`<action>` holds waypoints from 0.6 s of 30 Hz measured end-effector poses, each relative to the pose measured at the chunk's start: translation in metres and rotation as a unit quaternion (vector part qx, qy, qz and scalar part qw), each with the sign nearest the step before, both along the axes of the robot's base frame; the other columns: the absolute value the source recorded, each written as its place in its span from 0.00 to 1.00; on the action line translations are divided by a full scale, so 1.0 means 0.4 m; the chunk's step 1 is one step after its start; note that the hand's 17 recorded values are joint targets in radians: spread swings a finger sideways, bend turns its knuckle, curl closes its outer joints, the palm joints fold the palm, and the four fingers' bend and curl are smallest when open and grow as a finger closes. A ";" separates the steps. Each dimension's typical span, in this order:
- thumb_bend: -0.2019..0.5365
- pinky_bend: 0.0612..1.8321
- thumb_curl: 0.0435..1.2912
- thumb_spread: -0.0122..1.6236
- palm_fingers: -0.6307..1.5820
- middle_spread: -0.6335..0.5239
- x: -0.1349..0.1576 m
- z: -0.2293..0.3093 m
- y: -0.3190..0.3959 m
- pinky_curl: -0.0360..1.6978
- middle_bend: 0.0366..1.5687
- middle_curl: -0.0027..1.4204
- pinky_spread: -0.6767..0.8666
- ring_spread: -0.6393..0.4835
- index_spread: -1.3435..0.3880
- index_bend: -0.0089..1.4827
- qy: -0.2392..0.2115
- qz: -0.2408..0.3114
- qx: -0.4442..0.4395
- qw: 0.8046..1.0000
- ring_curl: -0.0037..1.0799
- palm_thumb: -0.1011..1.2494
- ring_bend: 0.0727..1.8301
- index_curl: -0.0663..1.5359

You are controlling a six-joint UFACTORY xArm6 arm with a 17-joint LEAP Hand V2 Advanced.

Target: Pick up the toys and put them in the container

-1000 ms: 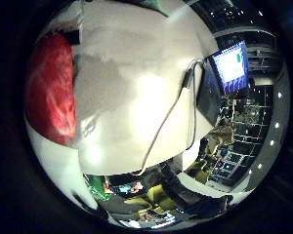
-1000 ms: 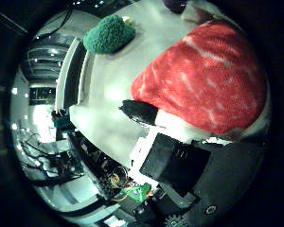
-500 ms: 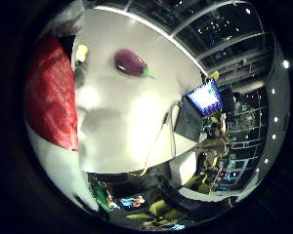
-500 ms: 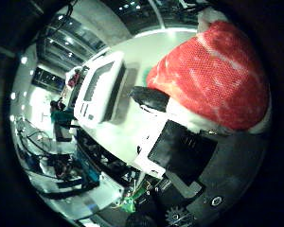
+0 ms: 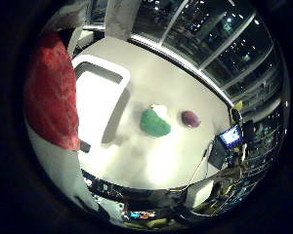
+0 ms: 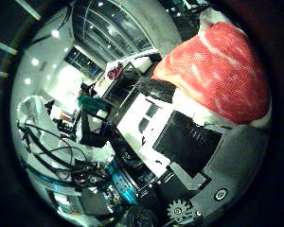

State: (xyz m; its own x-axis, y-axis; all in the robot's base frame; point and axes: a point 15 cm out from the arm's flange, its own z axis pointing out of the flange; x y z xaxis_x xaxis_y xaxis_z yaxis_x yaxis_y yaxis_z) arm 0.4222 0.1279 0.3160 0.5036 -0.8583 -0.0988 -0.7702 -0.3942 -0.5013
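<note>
Held hard against the palm: a red toy (image 6: 217,71), marbled with pale streaks like a slab of meat, with a netted, dimpled surface and a white rim along its edge. Fills the upper right of the thumb-side frame and the left edge of the little-finger-side frame. Gripped by the right hand (image 6: 180,142), with a black-padded fingertip (image 6: 156,88) curled onto the toy's edge and white and black finger parts pressed beneath it.

Seen past the toy, on a pale table (image 5: 156,161): a white rectangular container (image 5: 100,105) with rounded rim, at upper left of centre. Beside it, just apart, a green lumpy toy (image 5: 155,123), soft-looking and bean-shaped, with a small pale bit touching its far end. Near that, towards the right, a purple oval toy (image 5: 190,118), smooth and glossy.

Cut off by the red toy: the container's near corner. Hard to make out: the container's inside, washed out by glare.
</note>
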 end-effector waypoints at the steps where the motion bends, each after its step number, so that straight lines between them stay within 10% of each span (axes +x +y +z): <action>1: 0.26 0.54 0.23 0.77 0.78 0.46 0.007 -0.015 0.020 0.87 0.90 0.50 0.32 0.33 0.65 0.79 0.001 0.004 0.000 1.000 0.83 0.73 0.67 0.61; 13: 0.24 0.46 0.19 0.78 0.75 0.44 0.044 -0.194 0.156 0.75 0.78 0.44 0.27 0.35 0.62 0.59 0.022 0.045 -0.022 0.999 0.72 0.62 0.61 0.54; 15: 0.21 0.36 0.19 0.73 0.40 0.41 0.039 -0.217 0.170 0.71 0.63 0.40 0.27 0.35 0.58 0.48 0.034 0.054 -0.027 0.998 0.69 0.57 0.54 0.53; 18: 0.23 0.29 0.19 0.67 0.27 0.46 0.015 -0.259 0.168 0.63 0.41 0.29 0.44 0.48 0.51 0.38 0.060 0.069 -0.044 0.995 0.49 0.53 0.34 0.41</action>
